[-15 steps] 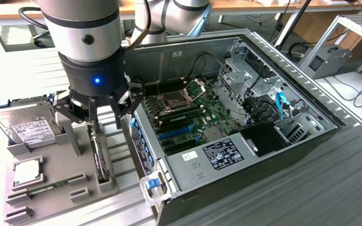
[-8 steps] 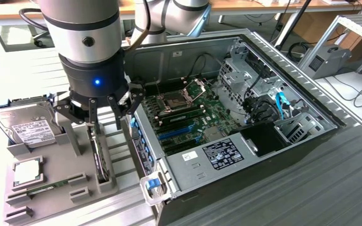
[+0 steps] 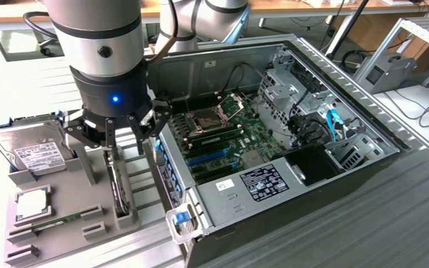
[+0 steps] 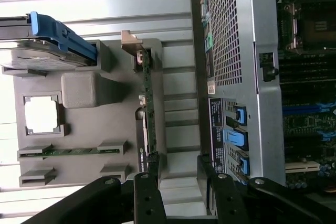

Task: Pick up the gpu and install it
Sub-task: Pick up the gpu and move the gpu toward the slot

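Note:
The gpu (image 3: 119,187) stands on its edge in a slot of the grey fixture tray (image 3: 73,237), left of the open computer case (image 3: 274,192) in the exterior view. In the wrist view, the gpu (image 4: 149,103) shows as a thin green edge with its metal bracket at the end farthest from me. My gripper (image 3: 125,148) hangs just above the card's far end, open, holding nothing. In the wrist view the gripper (image 4: 182,195) has one finger over the card's near end, the other beside it. The motherboard's blue slots (image 3: 210,157) lie bare inside the case.
A silver hard drive (image 3: 28,148) in a blue frame, a processor chip (image 3: 32,204) and a narrow green memory strip (image 3: 54,222) share the tray. The case wall (image 4: 236,51) rises close beside the tray. Cables and a drive cage (image 3: 311,120) crowd the case's far side.

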Controlling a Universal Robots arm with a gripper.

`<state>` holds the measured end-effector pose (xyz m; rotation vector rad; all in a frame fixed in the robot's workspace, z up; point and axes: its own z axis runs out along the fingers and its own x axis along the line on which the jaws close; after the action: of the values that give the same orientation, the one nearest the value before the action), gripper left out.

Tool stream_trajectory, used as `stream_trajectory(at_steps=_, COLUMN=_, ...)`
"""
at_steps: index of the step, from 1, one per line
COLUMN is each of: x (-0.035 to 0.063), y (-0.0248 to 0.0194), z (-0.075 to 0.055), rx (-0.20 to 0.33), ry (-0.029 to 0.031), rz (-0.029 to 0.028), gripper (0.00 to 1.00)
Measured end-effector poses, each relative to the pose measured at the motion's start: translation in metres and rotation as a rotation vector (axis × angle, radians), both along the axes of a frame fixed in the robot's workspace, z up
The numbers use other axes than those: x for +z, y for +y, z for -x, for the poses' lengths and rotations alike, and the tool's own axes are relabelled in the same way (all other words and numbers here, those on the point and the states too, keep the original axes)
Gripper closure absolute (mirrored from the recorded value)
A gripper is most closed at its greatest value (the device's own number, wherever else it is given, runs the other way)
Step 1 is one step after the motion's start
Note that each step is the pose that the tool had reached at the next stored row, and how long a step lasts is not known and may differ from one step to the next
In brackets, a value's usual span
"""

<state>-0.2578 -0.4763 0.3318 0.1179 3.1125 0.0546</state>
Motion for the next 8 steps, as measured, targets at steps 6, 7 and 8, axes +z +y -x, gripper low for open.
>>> stream_trajectory(at_steps=6, x=-0.0018, y=0.0000, z=0.0000, rx=0.000, ry=0.0000, rz=0.0000, gripper=0.58)
stream_trajectory(at_steps=7, x=-0.0022, y=0.0000, z=0.0000, rx=0.000, ry=-0.0001, rz=-0.0001, gripper=0.58)
stream_trajectory(at_steps=8, x=-0.0026, y=0.0000, z=0.0000, rx=0.000, ry=-0.0001, rz=-0.0001, gripper=0.58)
